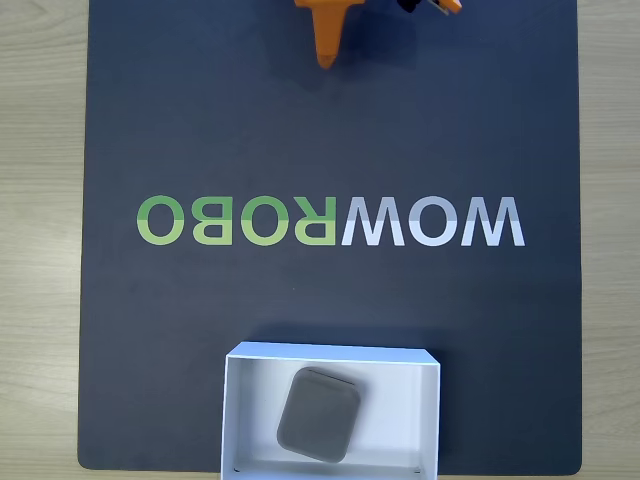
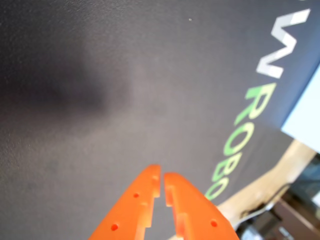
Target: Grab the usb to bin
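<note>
The fixed view looks straight down on my mat [image 1: 200, 120] from high up, my base at its top edge and the logo [image 1: 330, 221] reading upside down. The wrist view rides just behind my gripper [image 2: 162, 181], close to the mat [image 2: 100, 100], slanting across it. Both share the logo [image 2: 245, 125].

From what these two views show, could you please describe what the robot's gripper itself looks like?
The gripper is bright orange plastic. In the wrist view its two jaws are flat, wedge-shaped pieces tapering toward the tips, with small round holes along their faces and stepped notches on their inner edges. In the fixed view it appears as an orange pointed piece at the top edge, with a black part beside it. No cables or markings are visible on it.
</note>
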